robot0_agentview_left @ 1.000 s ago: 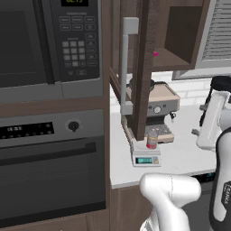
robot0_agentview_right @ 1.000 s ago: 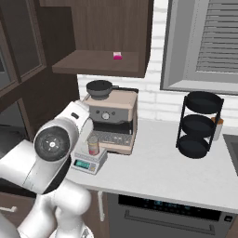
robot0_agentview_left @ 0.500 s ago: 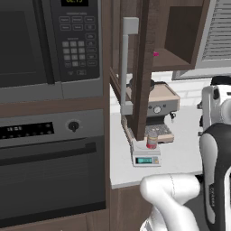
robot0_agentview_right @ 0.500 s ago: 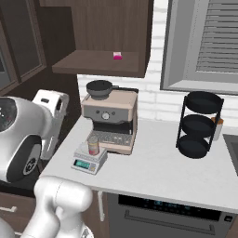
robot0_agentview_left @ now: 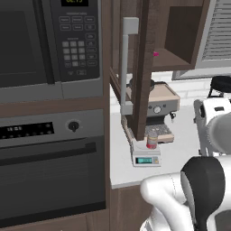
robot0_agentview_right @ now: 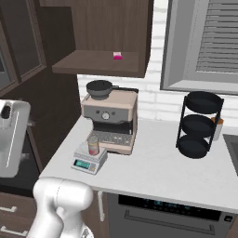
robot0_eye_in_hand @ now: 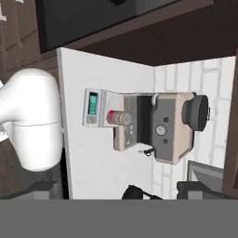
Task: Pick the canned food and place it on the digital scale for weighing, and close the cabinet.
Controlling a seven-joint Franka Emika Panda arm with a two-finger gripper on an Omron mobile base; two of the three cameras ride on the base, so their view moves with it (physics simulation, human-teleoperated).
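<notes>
Can's on the scale already, cabinet door is what's left.

Going left to right in the left base view: the cabinet (robot0_agentview_left: 145, 67) door hangs open, swung out edge-on over the counter's (robot0_agentview_left: 118, 167) left end with its silver bar handle (robot0_agentview_left: 127, 63) facing the ovens. Just right of it, near the counter's front left corner, sits the digital scale (robot0_agentview_left: 145, 156) with its cyan display lit, and the canned food (robot0_agentview_left: 152, 142) stands upright on top of it, right in front of the coffee machine (robot0_agentview_left: 155, 108). So I'd say the weighing half is done and closing the door isn't. The gripper (robot0_eye_in_hand: 158, 194) looks down on all this from well above; only dark bits of its tips poke up, holding nothing, and I honestly can't tell whether they're spread or together.
</notes>
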